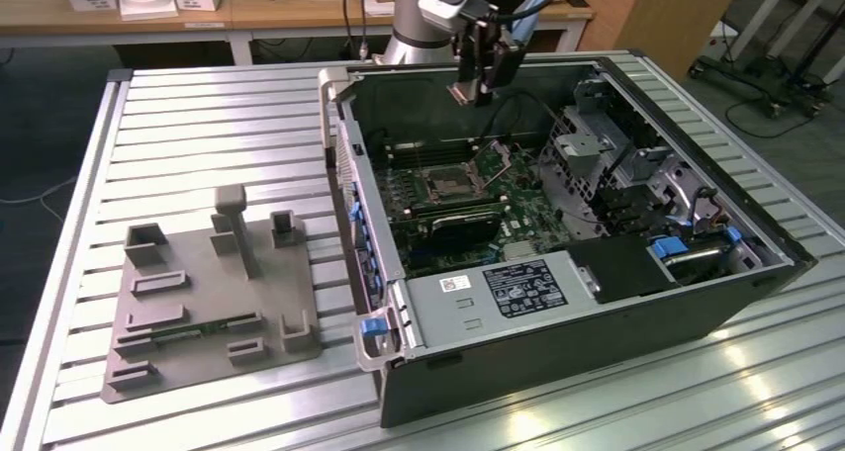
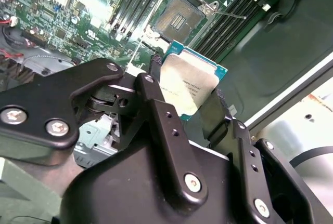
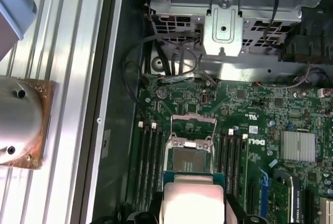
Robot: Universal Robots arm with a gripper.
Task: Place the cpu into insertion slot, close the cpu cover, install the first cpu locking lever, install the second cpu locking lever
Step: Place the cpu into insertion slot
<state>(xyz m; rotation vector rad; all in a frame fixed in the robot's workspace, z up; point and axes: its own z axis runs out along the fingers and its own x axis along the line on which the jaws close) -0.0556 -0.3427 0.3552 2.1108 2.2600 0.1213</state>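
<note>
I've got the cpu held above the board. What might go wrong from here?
The end effector grips the cpu by two edges only, above the slot; a slip or skewed landing might damage either. The raised cover and a lever stand beside the slot and might snag it.

Open computer case (image 1: pixel 568 347) on slatted metal table (image 1: pixel 198 115), grey fixture plate (image 1: pixel 198 293) beside it

Silver-grey arm (image 1: pixel 436 21), black jointed jaws, matte linkage bars (image 2: pixel 161 125), silver screw heads (image 2: pixel 192 182), dark cable (image 1: pixel 541 6)
</note>
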